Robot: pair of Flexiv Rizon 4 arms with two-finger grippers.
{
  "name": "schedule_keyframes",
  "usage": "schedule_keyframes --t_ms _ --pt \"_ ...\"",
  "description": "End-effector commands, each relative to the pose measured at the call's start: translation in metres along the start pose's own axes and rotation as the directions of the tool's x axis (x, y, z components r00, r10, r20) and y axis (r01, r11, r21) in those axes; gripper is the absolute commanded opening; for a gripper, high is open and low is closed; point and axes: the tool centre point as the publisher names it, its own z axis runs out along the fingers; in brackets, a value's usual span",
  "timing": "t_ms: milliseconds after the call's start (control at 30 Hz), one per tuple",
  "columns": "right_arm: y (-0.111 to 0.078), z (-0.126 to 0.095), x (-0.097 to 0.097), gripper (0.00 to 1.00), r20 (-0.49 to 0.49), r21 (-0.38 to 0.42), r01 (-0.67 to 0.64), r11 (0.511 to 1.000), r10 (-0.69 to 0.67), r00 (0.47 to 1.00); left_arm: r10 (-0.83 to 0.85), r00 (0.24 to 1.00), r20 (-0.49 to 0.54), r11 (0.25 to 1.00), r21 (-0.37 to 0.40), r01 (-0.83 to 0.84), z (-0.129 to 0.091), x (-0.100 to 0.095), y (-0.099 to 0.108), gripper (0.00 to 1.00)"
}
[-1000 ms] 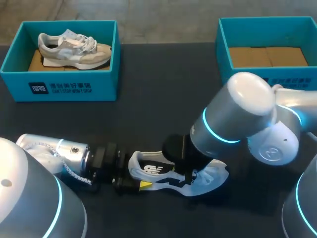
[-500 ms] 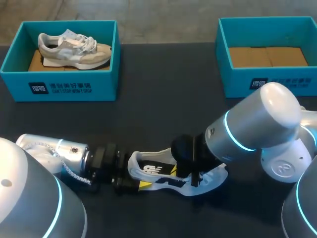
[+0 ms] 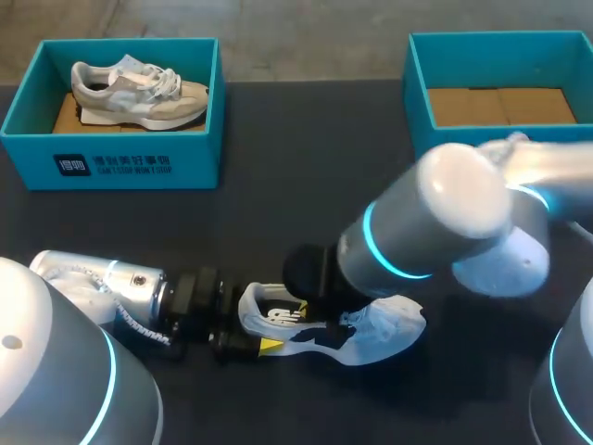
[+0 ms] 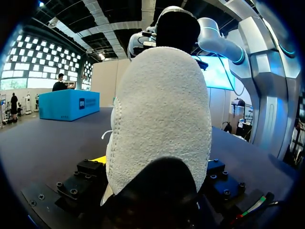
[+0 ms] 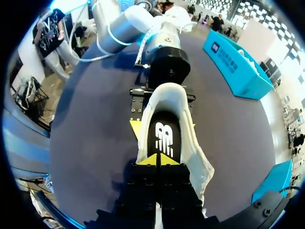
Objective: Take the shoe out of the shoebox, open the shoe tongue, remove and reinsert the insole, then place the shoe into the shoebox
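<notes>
At the near middle of the bench (image 3: pixel 306 185), white shoe (image 3: pixel 375 336), left hand (image 3: pixel 258 329) clamped on its heel from both sides, right hand (image 5: pixel 157 160) over the opening, yellow tips pressed together at the black insole (image 5: pixel 164 136), open blue shoebox (image 3: pixel 445 139) well apart at far right.

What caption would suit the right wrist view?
Left gripper clamps the white shoe by its heel; right gripper, tips together, at the black insole.

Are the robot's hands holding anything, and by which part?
The left gripper clamps the white shoe by its heel. The right gripper has its tips together at the black insole; whether they pinch it cannot be told.
</notes>
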Motion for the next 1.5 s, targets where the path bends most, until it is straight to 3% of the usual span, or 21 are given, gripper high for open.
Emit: schedule_keyframes --t_ms 33,467,867,933,967,1500 --pt "0.017 0.014 0.005 0.00 0.034 0.337 -0.014 0.942 0.003 0.999 0.000 1.000 0.001 1.000 -0.001 0.000 -0.001 -0.001 0.000 0.00" --pt "-0.006 0.026 -0.004 0.00 0.055 0.443 -0.038 0.896 0.016 0.998 0.000 1.000 0.001 1.000 -0.001 0.000 -0.001 -0.001 0.000 0.00" --pt "-0.022 0.028 -0.012 0.00 0.069 0.455 -0.061 0.888 0.034 0.997 0.000 1.000 0.001 1.000 -0.001 0.000 -0.001 -0.001 0.000 0.00" --pt "-0.025 0.026 -0.012 0.20 0.072 0.452 -0.065 0.889 0.037 0.997 0.000 1.000 0.001 1.000 -0.001 0.000 -0.001 -0.001 0.000 0.00" --pt "-0.026 0.025 -0.012 0.24 0.080 0.457 -0.072 0.887 0.040 0.996 0.000 1.000 0.001 1.000 -0.001 0.000 -0.001 -0.001 0.000 0.00" --pt "-0.035 0.025 -0.020 0.23 0.138 0.474 -0.129 0.871 0.071 0.988 0.000 1.000 0.001 1.000 -0.001 0.000 -0.001 -0.001 0.000 0.00"
